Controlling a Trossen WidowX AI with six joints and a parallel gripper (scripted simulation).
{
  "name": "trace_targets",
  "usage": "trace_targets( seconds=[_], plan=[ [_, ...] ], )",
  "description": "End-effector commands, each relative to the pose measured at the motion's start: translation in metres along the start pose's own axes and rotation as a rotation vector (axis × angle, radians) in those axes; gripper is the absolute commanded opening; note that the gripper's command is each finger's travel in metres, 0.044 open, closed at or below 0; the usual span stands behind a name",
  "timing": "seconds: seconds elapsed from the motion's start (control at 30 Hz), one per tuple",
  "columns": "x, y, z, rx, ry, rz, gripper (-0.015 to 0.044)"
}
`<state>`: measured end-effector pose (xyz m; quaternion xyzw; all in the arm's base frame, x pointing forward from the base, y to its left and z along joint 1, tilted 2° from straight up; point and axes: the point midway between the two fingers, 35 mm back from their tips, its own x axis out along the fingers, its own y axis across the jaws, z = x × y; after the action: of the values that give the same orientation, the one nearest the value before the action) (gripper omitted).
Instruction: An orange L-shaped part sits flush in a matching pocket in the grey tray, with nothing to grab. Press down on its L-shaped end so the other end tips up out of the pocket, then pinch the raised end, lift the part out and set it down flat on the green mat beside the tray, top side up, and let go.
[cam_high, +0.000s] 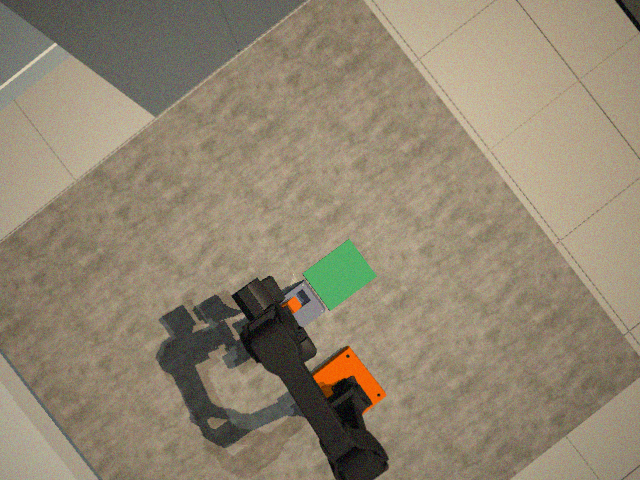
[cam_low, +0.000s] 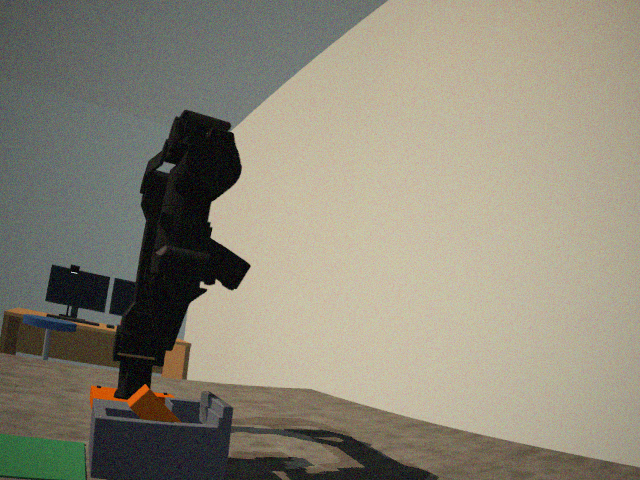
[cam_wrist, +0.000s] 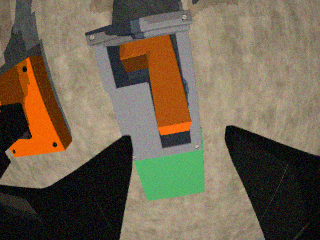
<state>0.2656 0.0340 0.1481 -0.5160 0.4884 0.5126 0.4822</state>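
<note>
The orange L-shaped part is tilted in the pocket of the grey tray. Its L-shaped end is down in the pocket; its straight end is raised above the rim, on the side towards the green mat. My gripper is open and empty. In the wrist view its fingertips stand wide apart, with the tray beyond them and the raised end between their lines. The fingers are hidden behind the arm in the top view and not clearly made out in the exterior view.
A raised ridge stands at the tray's end away from the mat. The orange base plate under the arm's base lies beside the tray. A desk with monitors is in the background of the exterior view.
</note>
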Motion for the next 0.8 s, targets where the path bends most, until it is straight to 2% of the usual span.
trace_targets(
  seconds=[0.0, 0.3, 0.77],
  plan=[
    [0.0, 0.0, -0.005, -0.092, 0.007, 0.003, 0.028],
    [0.03, 0.0, -0.005, -0.092, 0.007, 0.003, 0.028],
    [0.048, -0.001, -0.005, -0.092, 0.007, 0.003, 0.028]
  ],
)
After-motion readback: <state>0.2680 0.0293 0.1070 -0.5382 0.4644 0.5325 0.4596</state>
